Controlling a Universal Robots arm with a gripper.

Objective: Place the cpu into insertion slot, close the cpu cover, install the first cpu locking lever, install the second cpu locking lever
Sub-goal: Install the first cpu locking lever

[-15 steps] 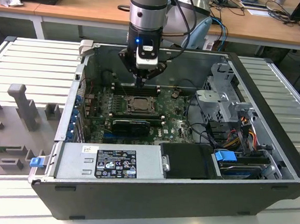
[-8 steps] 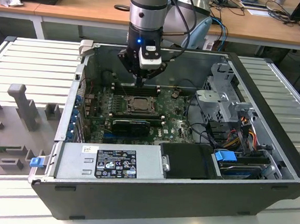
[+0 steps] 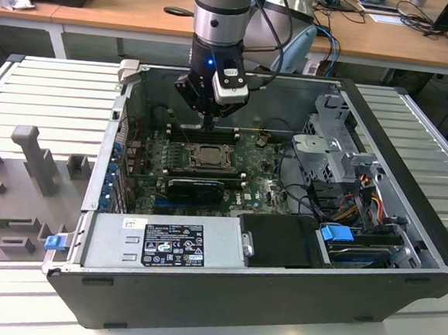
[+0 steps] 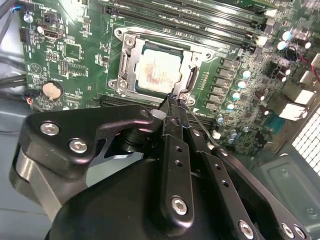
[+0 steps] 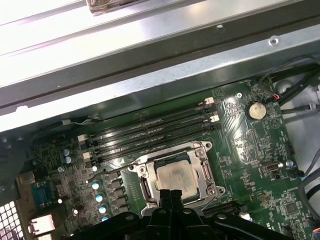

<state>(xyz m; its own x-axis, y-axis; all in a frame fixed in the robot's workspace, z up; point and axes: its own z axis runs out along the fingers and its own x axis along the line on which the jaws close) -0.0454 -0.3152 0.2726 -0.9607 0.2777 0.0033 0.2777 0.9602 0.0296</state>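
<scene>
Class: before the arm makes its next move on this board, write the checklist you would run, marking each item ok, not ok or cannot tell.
1. Cpu lying flat in the slot: ok.
2. Cover down around the cpu: ok.
3. Lever latched: not ok, it sticks out from the slot.
4. Tool at the slot's edge, fingers together: ok.
5. Tool touching the lever: cannot tell.
</scene>
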